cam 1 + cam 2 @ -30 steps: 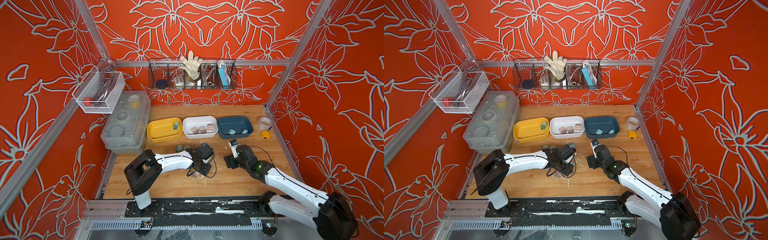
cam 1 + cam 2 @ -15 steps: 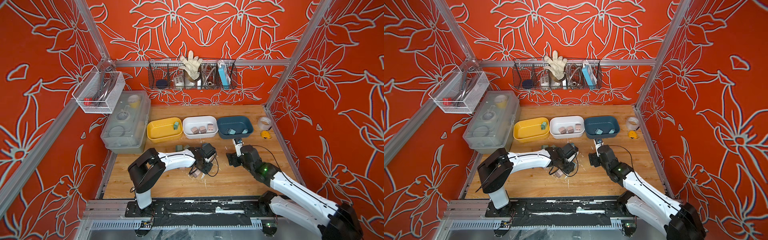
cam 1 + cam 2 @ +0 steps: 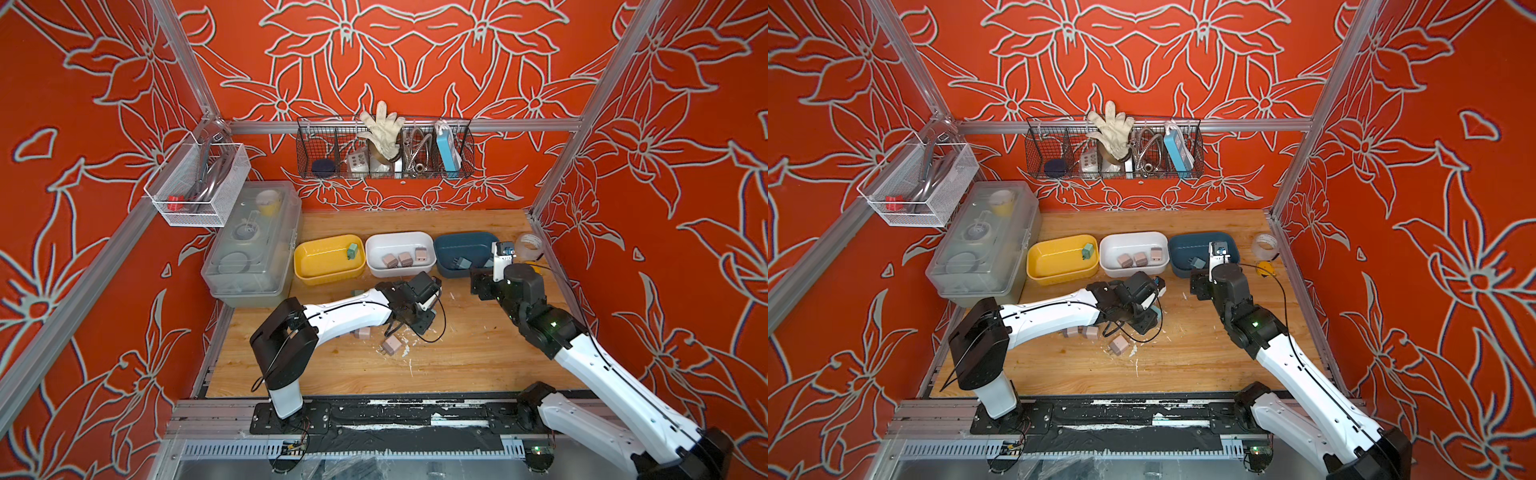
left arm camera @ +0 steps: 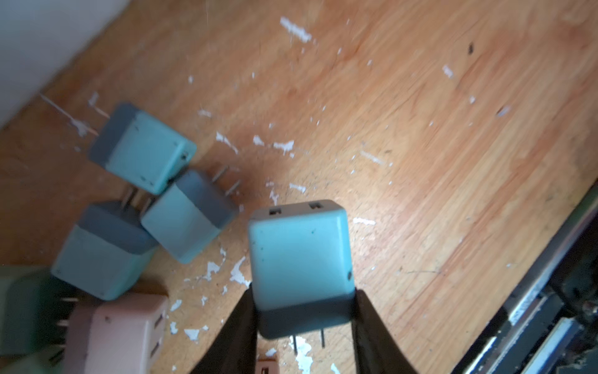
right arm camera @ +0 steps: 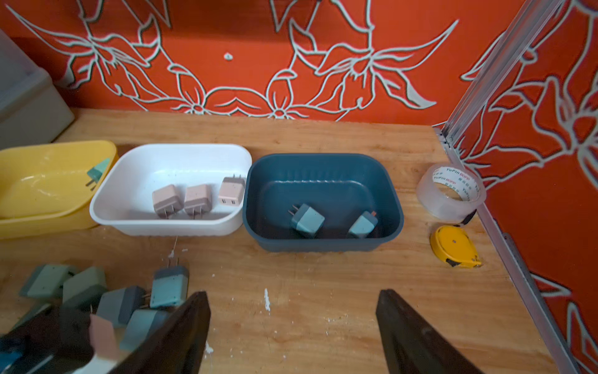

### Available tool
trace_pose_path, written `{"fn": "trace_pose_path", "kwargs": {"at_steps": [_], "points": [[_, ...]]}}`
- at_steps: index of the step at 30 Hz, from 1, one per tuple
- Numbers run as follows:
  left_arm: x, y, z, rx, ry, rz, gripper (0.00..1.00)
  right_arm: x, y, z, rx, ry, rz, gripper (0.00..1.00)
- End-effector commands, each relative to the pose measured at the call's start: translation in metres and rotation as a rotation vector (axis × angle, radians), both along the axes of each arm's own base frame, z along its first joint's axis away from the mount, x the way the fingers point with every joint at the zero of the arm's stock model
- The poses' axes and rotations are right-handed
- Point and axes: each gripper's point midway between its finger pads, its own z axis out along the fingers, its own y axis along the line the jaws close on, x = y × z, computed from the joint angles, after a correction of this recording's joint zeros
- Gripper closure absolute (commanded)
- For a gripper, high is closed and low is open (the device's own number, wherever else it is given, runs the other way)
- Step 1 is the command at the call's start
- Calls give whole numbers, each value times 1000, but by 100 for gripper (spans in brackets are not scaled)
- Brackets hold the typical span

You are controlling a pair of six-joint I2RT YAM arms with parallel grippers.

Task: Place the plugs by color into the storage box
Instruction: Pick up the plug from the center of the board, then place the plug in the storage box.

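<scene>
Pinching the light blue plug by its grey prong end, my left gripper has it near the loose plugs on the table, apart from them. The hold sits low on the cube, so I judge it could pivot or slip on the carry to the blue bin. My right gripper, jaws spread and empty, hovers before that bin, and the arms could clash there.
</scene>
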Motion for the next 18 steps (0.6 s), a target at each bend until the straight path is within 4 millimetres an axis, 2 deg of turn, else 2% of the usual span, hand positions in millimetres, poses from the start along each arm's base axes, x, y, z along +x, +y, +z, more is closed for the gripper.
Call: {"fn": "trace_pose_path", "kwargs": {"at_steps": [1,8,18], "points": [[14,-1,24,8,-67,-16,68,7,-2,-5,-7,45,0,15],[53,-20,57,-66,-143,-10,69,32,-18,-23,55,102,-64,17],[122,-45,53,-137,-112,-15,69,58,-36,-47,122,133,-124,18]]}}
